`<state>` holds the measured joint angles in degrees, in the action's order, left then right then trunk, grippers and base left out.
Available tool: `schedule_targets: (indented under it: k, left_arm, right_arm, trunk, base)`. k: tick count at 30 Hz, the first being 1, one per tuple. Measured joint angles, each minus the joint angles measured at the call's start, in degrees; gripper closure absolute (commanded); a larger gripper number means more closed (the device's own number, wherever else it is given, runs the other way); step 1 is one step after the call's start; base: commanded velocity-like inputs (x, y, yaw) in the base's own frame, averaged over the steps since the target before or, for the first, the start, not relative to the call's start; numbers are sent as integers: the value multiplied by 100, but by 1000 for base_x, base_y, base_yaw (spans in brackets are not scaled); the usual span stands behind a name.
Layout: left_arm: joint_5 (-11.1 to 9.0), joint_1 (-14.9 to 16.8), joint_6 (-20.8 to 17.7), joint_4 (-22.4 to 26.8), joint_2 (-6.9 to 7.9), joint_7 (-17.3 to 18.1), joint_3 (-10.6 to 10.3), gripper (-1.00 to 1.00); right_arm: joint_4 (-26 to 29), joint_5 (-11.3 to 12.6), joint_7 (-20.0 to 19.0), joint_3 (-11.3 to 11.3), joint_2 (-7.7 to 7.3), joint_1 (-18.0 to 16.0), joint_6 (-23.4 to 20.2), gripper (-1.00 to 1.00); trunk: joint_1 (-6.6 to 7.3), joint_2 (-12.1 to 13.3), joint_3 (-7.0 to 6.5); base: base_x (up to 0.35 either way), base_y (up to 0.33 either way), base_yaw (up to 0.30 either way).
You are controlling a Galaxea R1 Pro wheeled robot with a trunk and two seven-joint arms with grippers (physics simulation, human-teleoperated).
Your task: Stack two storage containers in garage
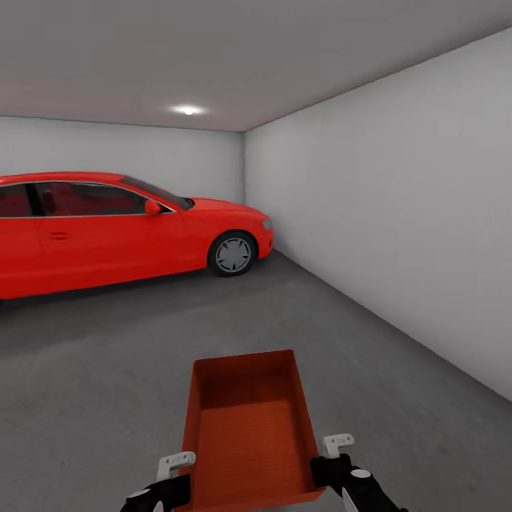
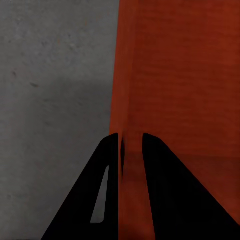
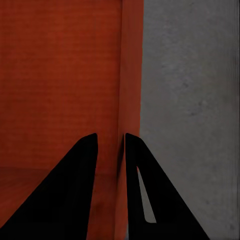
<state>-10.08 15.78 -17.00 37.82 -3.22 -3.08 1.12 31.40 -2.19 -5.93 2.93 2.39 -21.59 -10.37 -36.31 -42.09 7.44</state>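
One orange-red open-topped storage container (image 1: 249,427) hangs in front of me over the dark grey concrete floor (image 1: 107,384) of the garage, held between both arms. My left gripper (image 1: 174,483) is shut on its left wall (image 2: 127,90), the thin wall pinched between the black fingers (image 2: 107,170). On the other side my right gripper (image 1: 333,466) is shut on the right wall (image 3: 131,75), with the black fingers (image 3: 137,170) astride it. The bin (image 3: 60,75) is empty inside. The second container is out of view.
A red car (image 1: 107,227) is parked at the left, nose toward the far right corner. A plain pale grey wall (image 1: 398,227) runs along the right, and another (image 1: 142,149) closes the back. Open concrete lies between the car and the right wall.
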Motion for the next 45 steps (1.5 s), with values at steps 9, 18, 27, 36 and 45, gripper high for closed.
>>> schedule_targets:
  k: [9, 18, 27, 36, 45]
  left_arm:
    - [4, 0, -4, 0, 1, 1, 0, 100]
    - [-5, 0, 0, 0, 1, -2, -5, 100]
    - [-9, 0, 1, -1, 2, -3, -7, 100]
    - [-8, 0, 0, 0, 0, -5, -7, 100]
    - [-2, 0, -5, 0, 2, -1, -6, 100]
  right_arm:
    - [0, 3, 2, 0, 1, 3, 0, 100]
    - [0, -2, -1, -2, 0, 1, 0, 100]
    - [0, -4, -1, -2, 1, 0, 0, 100]
    - [0, -2, -1, -1, -1, 0, 0, 100]
    - [0, 4, 3, 0, 1, 4, 0, 100]
  trunk:
    - [0, 0, 0]
    - [0, 0, 0]
    - [3, -1, 0]
    - [3, -1, 0]
    - [3, -1, 0]
  base:
    - [0, 0, -280]
    - [6, 0, -280]
    - [272, 0, -280]
    - [324, 0, -280]
    - [325, 0, -280]
